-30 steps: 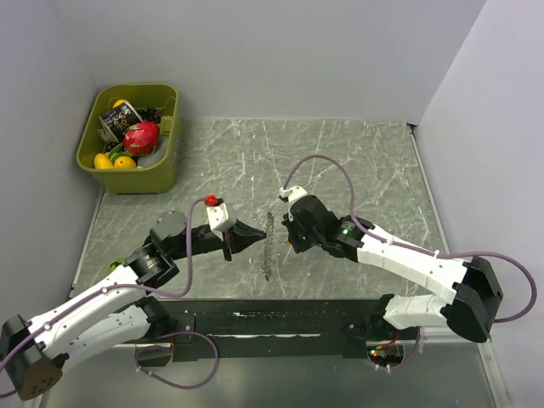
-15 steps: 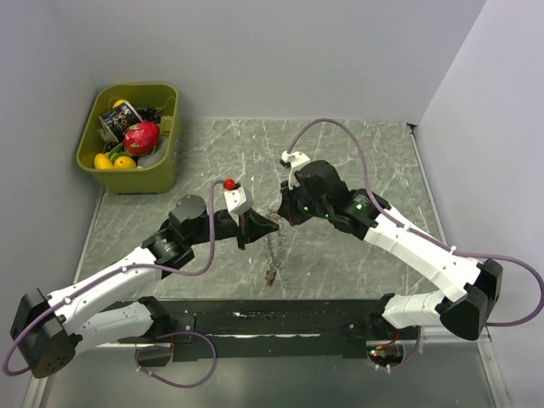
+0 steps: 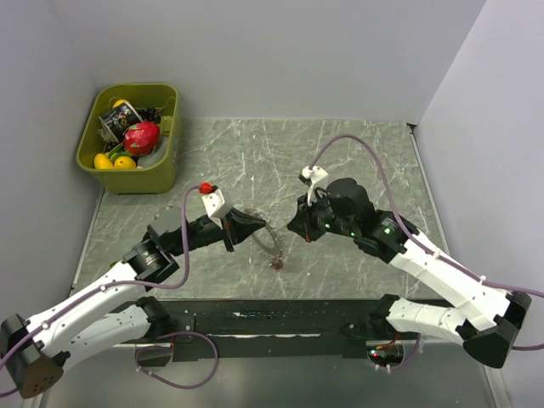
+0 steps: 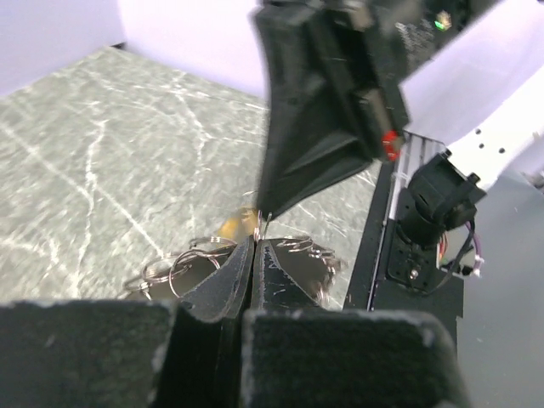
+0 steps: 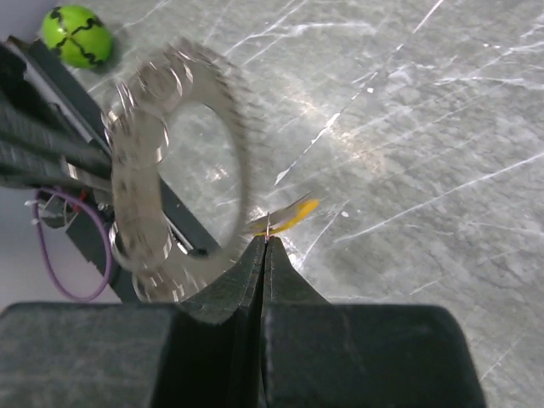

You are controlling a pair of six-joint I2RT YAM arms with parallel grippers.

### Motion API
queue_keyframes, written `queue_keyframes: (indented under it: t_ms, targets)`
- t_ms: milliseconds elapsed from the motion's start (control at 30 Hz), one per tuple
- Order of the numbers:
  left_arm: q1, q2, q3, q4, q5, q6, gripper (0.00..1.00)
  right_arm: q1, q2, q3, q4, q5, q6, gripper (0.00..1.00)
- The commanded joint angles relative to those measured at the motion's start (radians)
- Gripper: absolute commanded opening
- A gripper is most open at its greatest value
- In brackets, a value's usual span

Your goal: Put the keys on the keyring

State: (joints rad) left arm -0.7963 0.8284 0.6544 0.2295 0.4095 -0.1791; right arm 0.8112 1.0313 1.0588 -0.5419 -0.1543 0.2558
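The keyring [image 3: 272, 245] hangs in the air between my two grippers, above the marble table. In the right wrist view the keyring [image 5: 166, 174] is a blurred loop strung with many small grey pieces. My left gripper [image 3: 257, 228] is shut, with the ring's thin wire pinched at its tips [image 4: 255, 240] and loops [image 4: 183, 265] spilling out on both sides. Facing it, my right gripper [image 3: 294, 229] is shut on a key. The yellow-tan key [image 5: 291, 215] sticks out just past those tips. A small reddish piece [image 3: 276, 264] sits at the ring's low end.
An olive bin [image 3: 163, 174] full of toys stands at the far left corner. A green ball [image 5: 76, 36] lies on the table near the left arm. A black strip [image 3: 280, 319] runs along the near edge, and walls close in on three sides.
Both grippers rose and went away from the near edge, then came back nearer; the right arm shifted right. The keyring turned from a straight edge-on hang to a tilted, swinging one.
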Motion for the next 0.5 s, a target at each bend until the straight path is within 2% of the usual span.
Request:
queue_keyframes:
  t_ms: [0, 167, 300, 467]
  targets:
    - [-0.001, -0.109, 0.007, -0.074, -0.087, -0.086, 0.01, 0.009, -0.115, -0.052, 0.022, -0.037, 0.022, 0.0]
    - [-0.001, -0.253, -0.139, 0.005, -0.15, -0.134, 0.01, 0.016, -0.232, -0.134, 0.03, -0.038, 0.033, 0.0]
    - [-0.001, -0.311, -0.148, -0.021, -0.222, -0.085, 0.01, 0.017, -0.17, -0.051, -0.059, -0.025, -0.036, 0.0]
    - [-0.001, -0.264, -0.105, -0.094, -0.199, 0.001, 0.01, 0.014, -0.042, 0.043, -0.073, -0.082, -0.122, 0.0]
